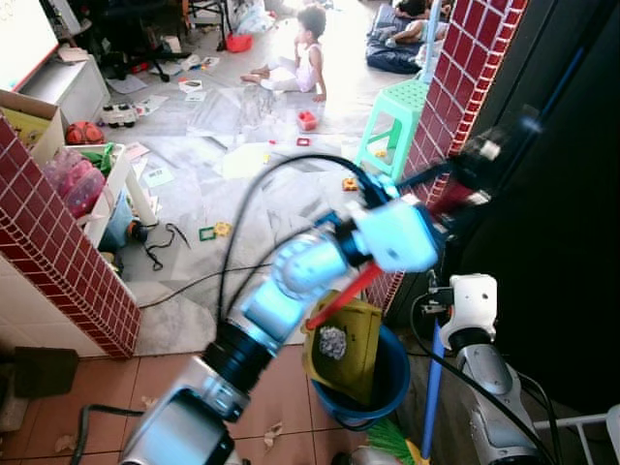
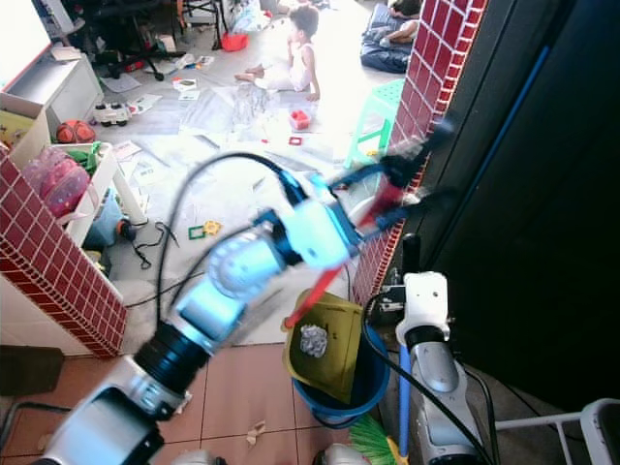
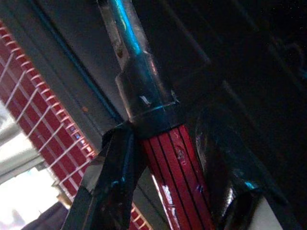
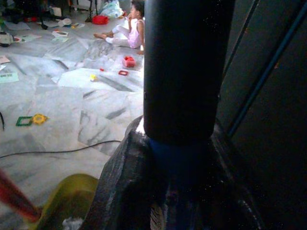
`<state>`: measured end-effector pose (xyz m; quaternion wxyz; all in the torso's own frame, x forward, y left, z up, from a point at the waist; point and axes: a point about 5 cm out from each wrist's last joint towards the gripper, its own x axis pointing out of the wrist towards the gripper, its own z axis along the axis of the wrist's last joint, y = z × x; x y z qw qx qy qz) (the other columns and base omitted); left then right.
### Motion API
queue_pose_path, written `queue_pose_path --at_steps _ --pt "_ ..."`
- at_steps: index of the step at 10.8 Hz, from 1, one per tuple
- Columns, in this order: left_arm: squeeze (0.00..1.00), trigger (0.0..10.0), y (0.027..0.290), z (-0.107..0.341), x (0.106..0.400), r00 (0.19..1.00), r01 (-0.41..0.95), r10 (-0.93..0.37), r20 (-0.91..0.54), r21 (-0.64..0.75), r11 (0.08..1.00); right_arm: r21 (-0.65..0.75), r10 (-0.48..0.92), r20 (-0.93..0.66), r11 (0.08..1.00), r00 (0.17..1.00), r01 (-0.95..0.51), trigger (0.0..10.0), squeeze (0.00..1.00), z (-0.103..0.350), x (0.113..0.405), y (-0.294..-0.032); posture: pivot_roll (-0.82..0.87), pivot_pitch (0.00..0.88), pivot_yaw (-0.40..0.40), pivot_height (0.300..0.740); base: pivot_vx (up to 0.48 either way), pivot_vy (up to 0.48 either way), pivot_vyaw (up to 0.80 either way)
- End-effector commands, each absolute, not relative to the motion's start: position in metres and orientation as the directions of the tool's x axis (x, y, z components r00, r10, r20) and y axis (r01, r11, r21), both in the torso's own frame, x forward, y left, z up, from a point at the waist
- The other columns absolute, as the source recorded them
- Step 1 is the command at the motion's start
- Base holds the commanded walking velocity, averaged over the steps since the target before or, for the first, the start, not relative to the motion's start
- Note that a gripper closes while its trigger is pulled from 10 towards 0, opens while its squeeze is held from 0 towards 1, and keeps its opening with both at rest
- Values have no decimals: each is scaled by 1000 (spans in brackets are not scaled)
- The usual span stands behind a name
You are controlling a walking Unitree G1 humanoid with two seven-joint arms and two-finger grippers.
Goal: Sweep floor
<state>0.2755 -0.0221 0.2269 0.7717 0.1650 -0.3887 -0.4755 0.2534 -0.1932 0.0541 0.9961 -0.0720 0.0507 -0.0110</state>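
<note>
Left gripper [image 3: 163, 158] clamps the red ribbed dustpan handle [image 3: 180, 182]; right gripper [image 4: 177, 177] grips the blue broomstick [image 1: 433, 387].

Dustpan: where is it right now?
The yellow dustpan stands in the blue bucket by the brick pillar, a crumpled foil ball on it.

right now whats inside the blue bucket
The blue bucket holds a yellow-green dustpan standing in it, with a crumpled grey wad on the pan. The dustpan covers the bucket's bottom, so anything below it cannot be seen.
</note>
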Motion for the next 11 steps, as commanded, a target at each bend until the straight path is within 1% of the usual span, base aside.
queue_pose_path --at_steps 1,2,3,4,5,7,8,9,10,11 --pt "0 0 -22 256 271 155 533 -861 485 692 486 -131 -25 -75 991 997 15 10000 0 60 257 -191 -41 0 -19 740 0 0 0" --pt "0 0 -25 261 266 100 536 -878 469 717 445 -132 -21 -77 991 997 11 10000 0 60 258 -191 -34 0 -24 740 0 0 0" --pt "0 0 -33 261 256 14 558 -905 425 748 360 -132 -19 -78 991 997 9 10000 0 61 260 -191 -29 0 -25 740 0 0 0" --pt "0 0 -40 262 247 -54 563 -917 394 771 298 -132 -19 -79 991 997 8 10000 0 60 261 -191 -29 0 -26 740 0 0 0" --pt "0 0 -47 262 241 -102 581 -921 377 774 252 -133 -19 -80 991 997 8 10000 0 60 263 -191 -31 0 -24 740 0 0 0" --pt "0 0 -56 263 228 -197 541 -923 332 822 180 -133 -22 -83 991 996 11 10000 0 58 263 -192 -35 0 -22 740 0 0 0" --pt "0 0 -58 266 225 -213 533 -920 328 829 172 -132 -23 -88 991 996 11 10000 0 56 263 -193 -35 0 -22 740 0 0 0" --pt "0 0 -58 272 225 -215 547 -912 349 817 184 -130 -21 -101 991 995 7 10000 0 51 264 -194 -35 0 -22 740 0 0 0" --pt "0 0 -57 277 231 -187 585 -906 379 784 207 -127 -19 -124 992 992 3 10000 0 43 267 -195 -27 0 -24 740 0 0 0" --pt "0 0 -56 277 231 -207 506 -914 350 837 206 -127 -18 -132 992 991 1 10000 0 40 268 -196 -25 0 -23 740 0 0 0"
